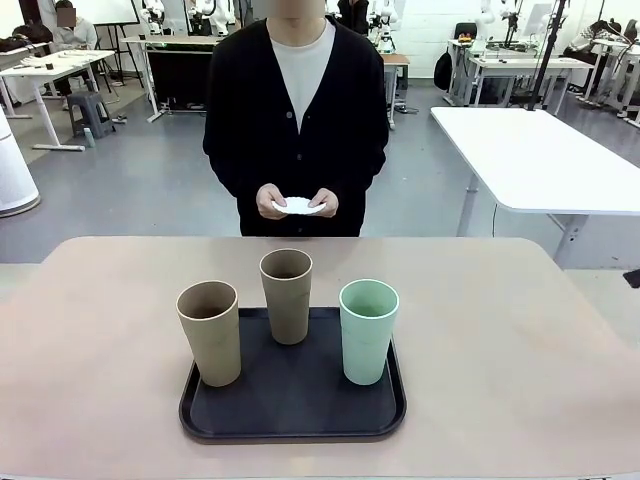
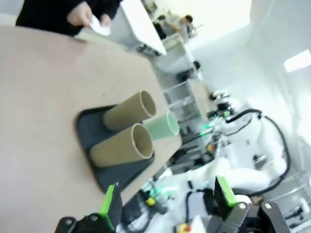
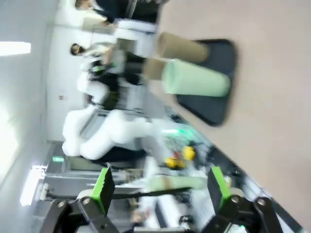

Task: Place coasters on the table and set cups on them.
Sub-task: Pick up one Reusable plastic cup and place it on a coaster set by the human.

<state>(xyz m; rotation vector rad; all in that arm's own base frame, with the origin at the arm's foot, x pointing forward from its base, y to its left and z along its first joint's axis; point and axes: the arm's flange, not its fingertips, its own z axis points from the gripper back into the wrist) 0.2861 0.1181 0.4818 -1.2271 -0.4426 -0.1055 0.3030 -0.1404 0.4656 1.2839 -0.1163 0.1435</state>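
At the far side of the table (image 1: 520,340), the person's hands (image 1: 272,200) held the coasters (image 1: 299,206). The left end effector (image 2: 167,196) and right end effector (image 3: 160,187) stood open, empty. The black tray (image 1: 290,420) carried the three cups (image 1: 287,296) upright: two tan, one green.

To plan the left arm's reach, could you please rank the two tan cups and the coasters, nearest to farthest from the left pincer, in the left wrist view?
From the left pincer:
1. near tan cup, at the tray's closest edge.
2. far tan cup, farther back on the tray.
3. coasters, in the person's hands across the table.
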